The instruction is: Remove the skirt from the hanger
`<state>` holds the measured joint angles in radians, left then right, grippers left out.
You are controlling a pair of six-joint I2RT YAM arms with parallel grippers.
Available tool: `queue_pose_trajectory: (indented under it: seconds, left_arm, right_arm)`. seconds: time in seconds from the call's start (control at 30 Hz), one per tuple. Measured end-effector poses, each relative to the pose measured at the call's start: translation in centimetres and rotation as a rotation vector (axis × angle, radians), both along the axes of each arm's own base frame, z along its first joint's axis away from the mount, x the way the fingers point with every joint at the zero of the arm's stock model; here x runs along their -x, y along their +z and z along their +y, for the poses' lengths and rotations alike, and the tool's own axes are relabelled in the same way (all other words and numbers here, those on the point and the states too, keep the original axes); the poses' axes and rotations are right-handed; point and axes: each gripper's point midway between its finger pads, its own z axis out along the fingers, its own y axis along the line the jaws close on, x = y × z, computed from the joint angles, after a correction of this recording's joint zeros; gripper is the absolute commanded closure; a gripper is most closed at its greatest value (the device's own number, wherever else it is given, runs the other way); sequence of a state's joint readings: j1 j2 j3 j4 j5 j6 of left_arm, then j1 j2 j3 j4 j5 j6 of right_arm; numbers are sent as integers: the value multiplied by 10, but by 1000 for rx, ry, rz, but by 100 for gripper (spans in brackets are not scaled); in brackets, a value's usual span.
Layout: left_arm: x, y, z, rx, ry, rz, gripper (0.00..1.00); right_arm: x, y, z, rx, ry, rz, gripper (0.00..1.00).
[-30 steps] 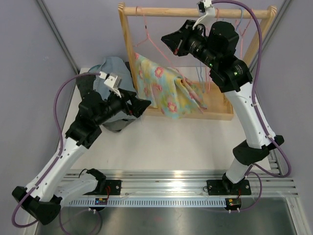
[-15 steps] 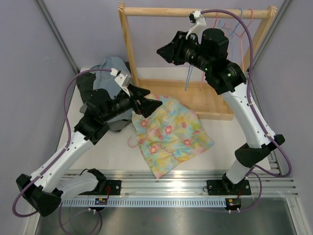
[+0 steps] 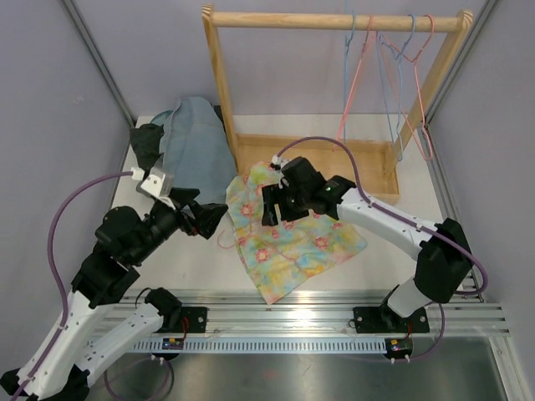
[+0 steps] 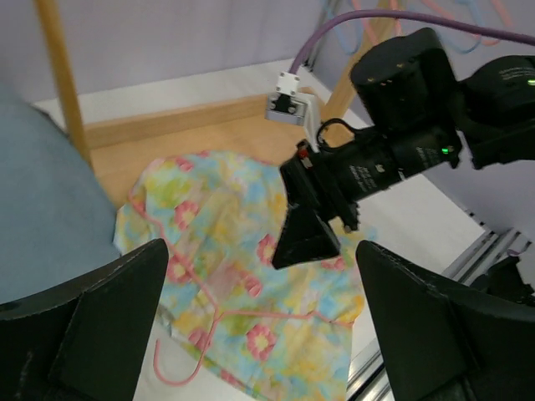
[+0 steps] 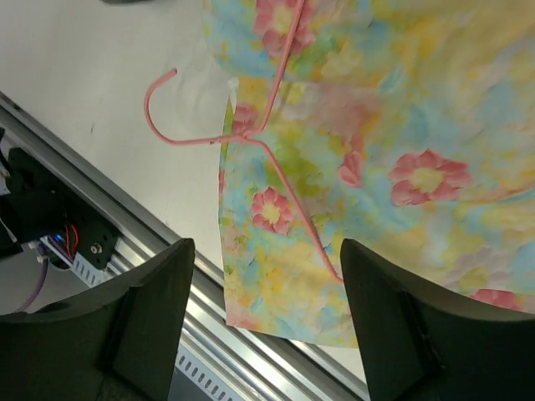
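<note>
R claw (image 3: 269,205) wide over skirt (image 3: 303,244), hanger (image 5: 252,137) on it; L claw (image 3: 211,219) wide by blue cloth (image 3: 196,142).

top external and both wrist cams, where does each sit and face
top external: above, behind the bases, looking down on both arms, skirt, rack.
left wrist: beside the skirt, faces the right gripper over it; own jaws in bottom corners.
right wrist: above the skirt, looking down at the hanger; own jaws along the bottom.
shared: both wrist views show skirt and hanger.

Right wrist view: skirt (image 5: 401,125), hanger (image 5: 259,138) cut off at top edge.
</note>
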<state>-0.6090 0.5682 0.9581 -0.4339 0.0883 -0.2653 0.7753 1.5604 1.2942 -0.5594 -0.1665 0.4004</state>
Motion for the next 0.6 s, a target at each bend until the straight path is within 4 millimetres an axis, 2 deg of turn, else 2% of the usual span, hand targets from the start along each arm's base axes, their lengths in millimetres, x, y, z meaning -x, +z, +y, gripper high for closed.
queue_pose_trajectory:
  seconds: [0.1,0.2,0.27,0.47,0.6]
  left_arm:
    - [3,-30,13,-44,51,59,1]
    - [5,-58,23,-82,94,114,1]
    - [6,-67,27,-97,112,141,1]
    - [5,-68,35,-99,154,146,1]
    - [6,-67,36,-92,155,140,1]
  right_arm:
    - [23,-20,6,22,36,39,22]
    - [26,-27,10,11,29,49,23]
    - [26,-28,16,2,30,48,23]
    - [38,-47,44,-6,82,57,23]
    - [37,-67,53,6,96,66,23]
